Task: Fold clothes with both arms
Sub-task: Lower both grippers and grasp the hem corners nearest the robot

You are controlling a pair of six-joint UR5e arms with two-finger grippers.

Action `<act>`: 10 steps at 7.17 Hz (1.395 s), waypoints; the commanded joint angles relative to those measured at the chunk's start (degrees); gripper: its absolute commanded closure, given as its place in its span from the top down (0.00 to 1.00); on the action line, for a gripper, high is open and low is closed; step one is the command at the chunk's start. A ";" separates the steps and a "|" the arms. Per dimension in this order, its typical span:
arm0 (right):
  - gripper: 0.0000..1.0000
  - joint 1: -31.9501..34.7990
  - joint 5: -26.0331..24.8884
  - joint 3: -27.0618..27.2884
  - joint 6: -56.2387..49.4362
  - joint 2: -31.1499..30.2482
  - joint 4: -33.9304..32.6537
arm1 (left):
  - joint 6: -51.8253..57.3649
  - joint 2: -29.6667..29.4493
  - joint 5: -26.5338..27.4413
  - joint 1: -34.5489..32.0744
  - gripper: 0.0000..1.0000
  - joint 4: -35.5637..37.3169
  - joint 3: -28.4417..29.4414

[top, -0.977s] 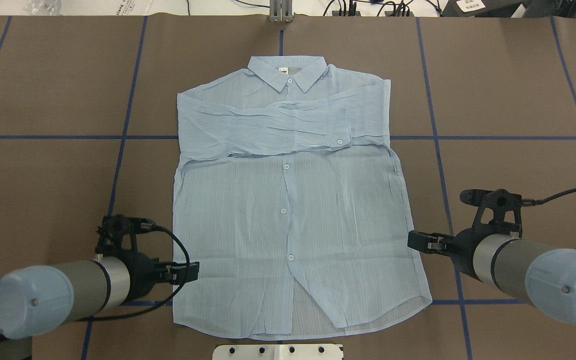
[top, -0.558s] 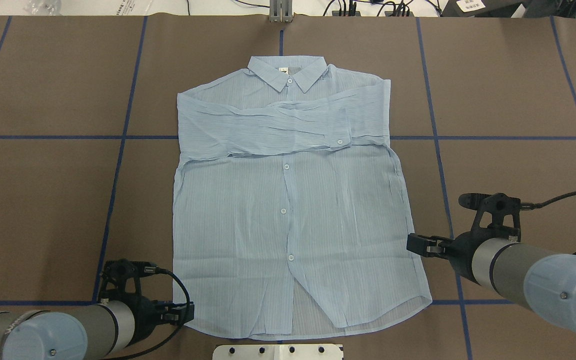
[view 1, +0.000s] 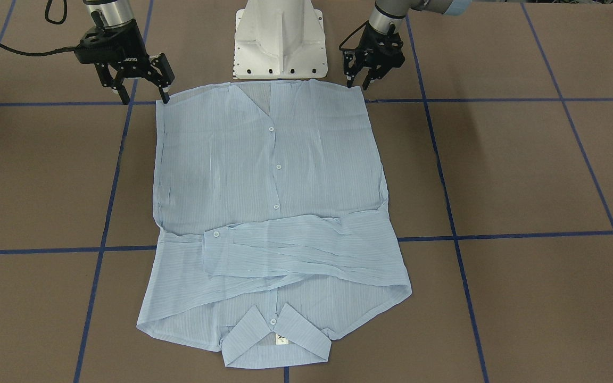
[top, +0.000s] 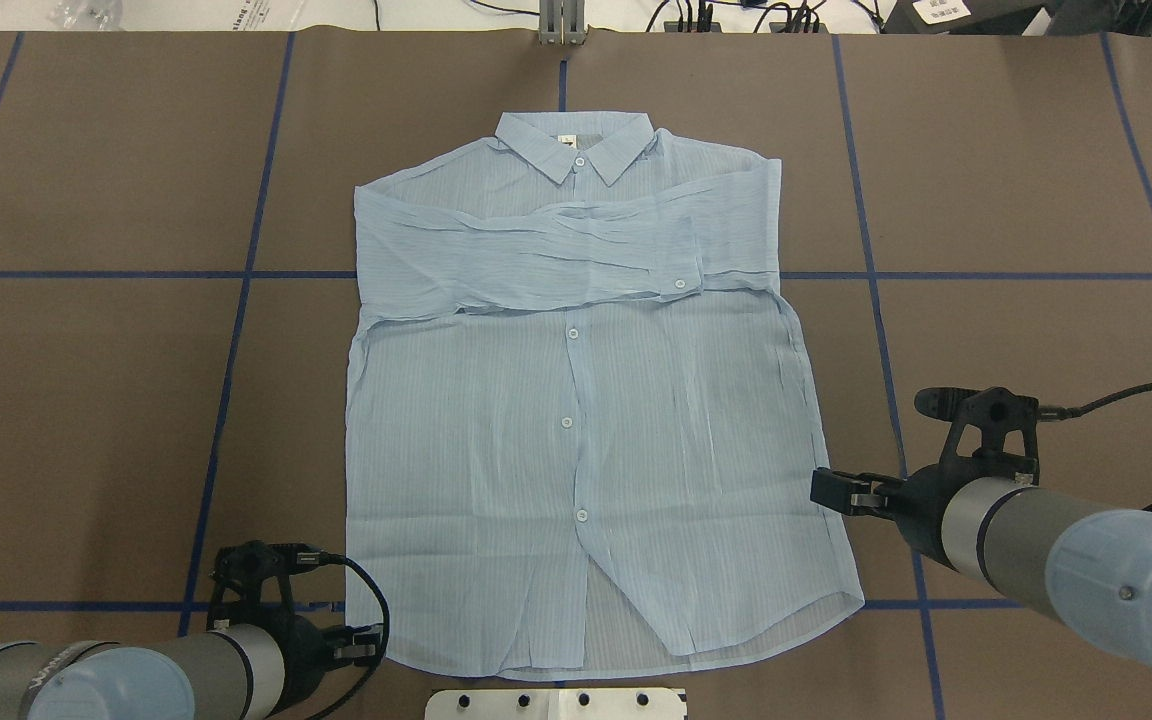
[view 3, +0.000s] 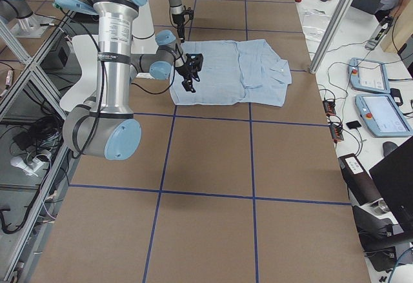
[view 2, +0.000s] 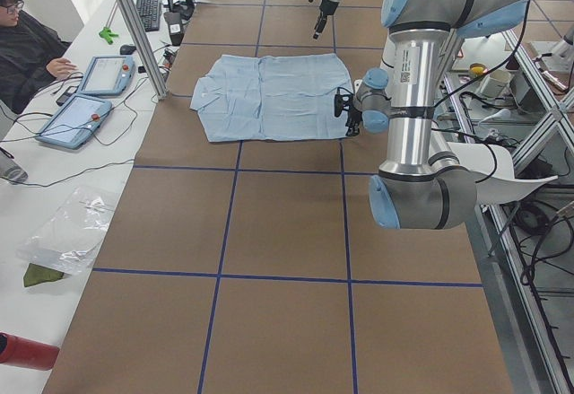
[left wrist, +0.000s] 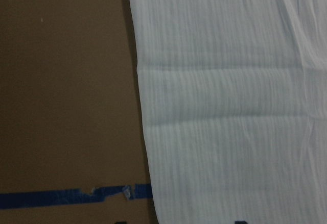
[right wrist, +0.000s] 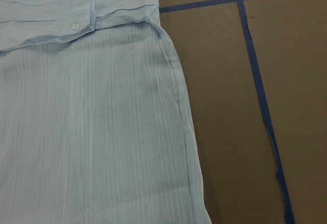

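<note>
The light blue striped shirt [top: 576, 420] lies flat and buttoned on the brown table, collar [top: 576, 145] at the far side, both sleeves folded across the chest. In the front view the shirt [view 1: 269, 175] has its hem toward the robot. My left gripper [top: 371, 640] is open and empty, low at the near left hem corner; it also shows in the front view [view 1: 358, 85]. My right gripper [top: 826, 490] is open and empty at the shirt's right side edge, a little above the hem; its front view [view 1: 146, 100] shows the jaws spread wide. The wrist views show shirt edges [left wrist: 230, 106] [right wrist: 92, 132].
The white pedestal base [view 1: 280, 37] stands just behind the hem, between the arms. Blue tape lines [top: 236, 330] cross the brown table cover. A metal post [top: 561, 25] stands at the far edge. An operator [view 2: 27, 35] with tablets sits beside the table's far side.
My left arm has drawn back toward the robot along the shirt's left edge, down to the hem corner. My right gripper has shifted only slightly. The shirt has not moved.
</note>
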 commanded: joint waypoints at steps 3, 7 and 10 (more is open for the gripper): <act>1.00 0.08 0.00 0.00 0.00 0.16 0.00 | -2.46 -0.21 -0.34 0.03 0.42 0.37 0.94; 1.00 -0.01 0.00 -0.09 0.00 0.16 0.00 | -2.38 -0.47 -0.43 0.12 0.42 0.46 1.29; 1.00 -0.27 0.00 -0.35 0.00 0.08 0.00 | -2.46 -0.82 -0.43 0.12 0.12 0.37 1.82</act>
